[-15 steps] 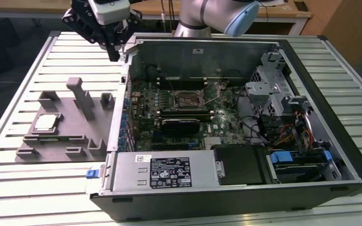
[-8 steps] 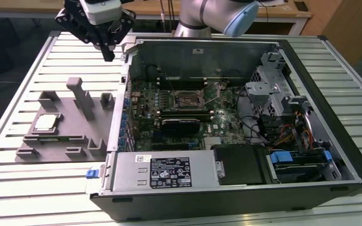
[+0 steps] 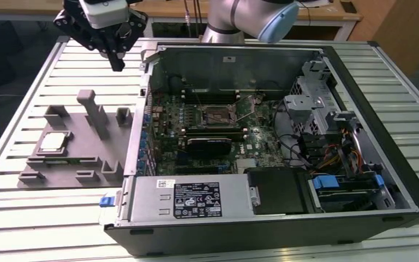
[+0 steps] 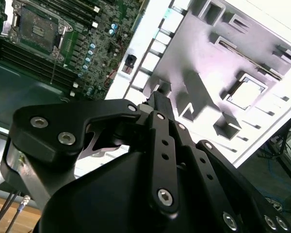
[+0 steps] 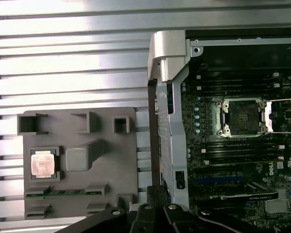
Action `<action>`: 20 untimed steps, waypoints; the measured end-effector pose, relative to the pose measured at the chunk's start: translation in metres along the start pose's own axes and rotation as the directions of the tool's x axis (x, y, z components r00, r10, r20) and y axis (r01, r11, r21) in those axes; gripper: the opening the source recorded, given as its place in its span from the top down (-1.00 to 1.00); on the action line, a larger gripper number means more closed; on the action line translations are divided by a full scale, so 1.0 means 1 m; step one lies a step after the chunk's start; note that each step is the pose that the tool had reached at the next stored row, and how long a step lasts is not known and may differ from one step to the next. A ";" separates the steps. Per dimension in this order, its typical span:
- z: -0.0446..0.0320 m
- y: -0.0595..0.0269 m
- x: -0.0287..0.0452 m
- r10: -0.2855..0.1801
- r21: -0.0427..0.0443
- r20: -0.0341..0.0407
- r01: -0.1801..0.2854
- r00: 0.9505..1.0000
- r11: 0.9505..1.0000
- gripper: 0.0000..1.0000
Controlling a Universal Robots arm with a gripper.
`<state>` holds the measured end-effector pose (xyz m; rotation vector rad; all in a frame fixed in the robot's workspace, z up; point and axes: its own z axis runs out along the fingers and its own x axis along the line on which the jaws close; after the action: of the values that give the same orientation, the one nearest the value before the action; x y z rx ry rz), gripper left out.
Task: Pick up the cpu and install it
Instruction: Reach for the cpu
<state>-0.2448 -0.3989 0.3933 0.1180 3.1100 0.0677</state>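
Silvery slatted aluminium counter (image 3: 42, 229), wooden desk (image 3: 318, 11) behind — we see the cpu (image 3: 53, 143) seated in the grey tray (image 3: 85, 161) beside the open computer case (image 3: 268, 240); our claw (image 3: 116, 66) hangs well clear of it, closed, empty.

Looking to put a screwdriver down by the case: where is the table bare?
Bare slats of the table lie in front of the grey tray, nearer the camera in the exterior view, and beyond it, near the end effector. Crowded: the tray, with its posts and the cpu, and the open computer case.
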 end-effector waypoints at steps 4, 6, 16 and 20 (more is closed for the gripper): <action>-0.0001 -0.0005 0.0059 0.000 0.000 0.000 0.000 1.000 1.000 0.79; -0.0002 -0.0006 0.0085 0.000 0.000 0.000 0.000 1.000 1.000 0.79; 0.0011 -0.0016 0.0205 0.000 0.000 0.000 0.000 1.000 1.000 0.79; 0.0018 -0.0020 0.0243 0.000 0.000 0.000 0.000 1.000 1.000 0.79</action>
<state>-0.2692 -0.3989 0.3908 0.1179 3.1099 0.0677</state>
